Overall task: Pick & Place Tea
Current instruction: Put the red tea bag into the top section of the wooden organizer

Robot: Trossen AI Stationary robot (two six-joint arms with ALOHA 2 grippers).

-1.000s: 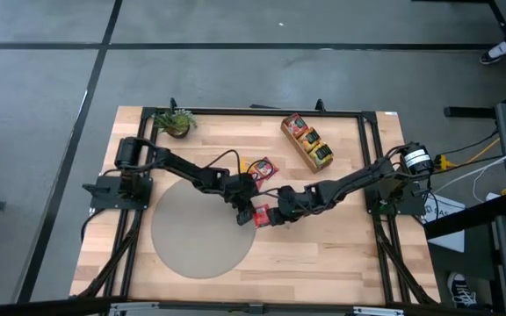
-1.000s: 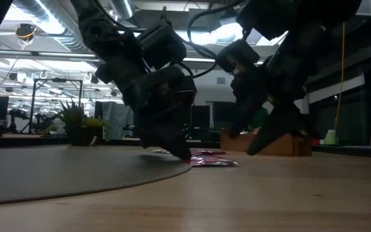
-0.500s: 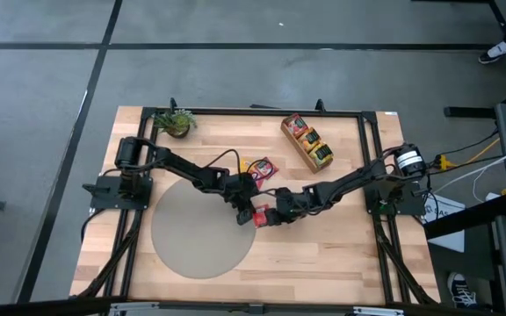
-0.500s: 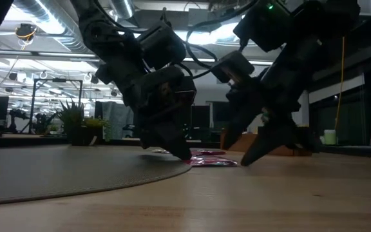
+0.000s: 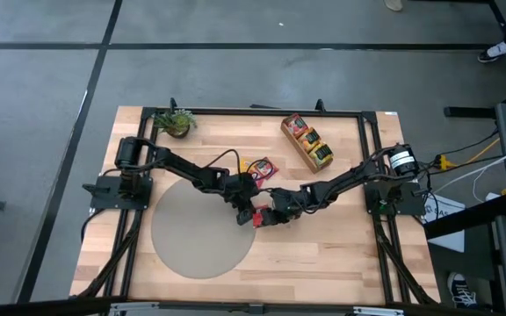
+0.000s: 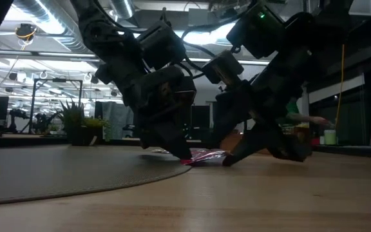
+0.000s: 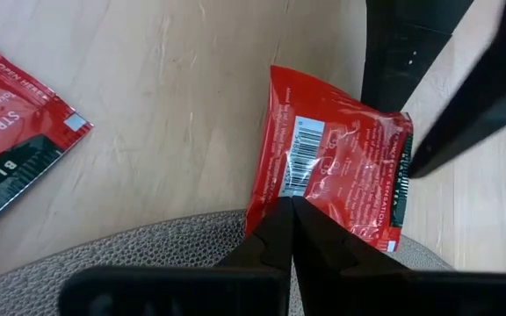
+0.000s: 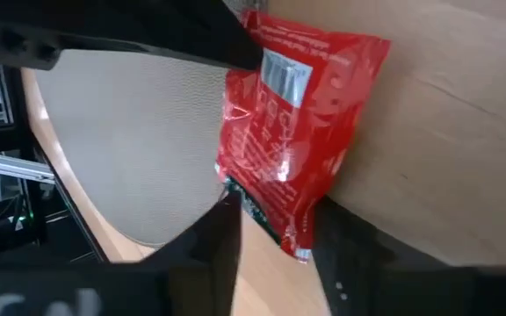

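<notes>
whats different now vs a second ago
The right pincer has slid in toward the red sachet and now straddles its far edge, jaws narrowing but not clamped. The left pincer stays shut on the sachet's near edge at the round mat's rim. The other sachets, tray and plant are unmoved.

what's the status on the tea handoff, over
Left end effector shut on red square paper tea sachet at round grey mat edge. Right end effector open, straddling sachet's opposite edge. Nothing blocking.
</notes>
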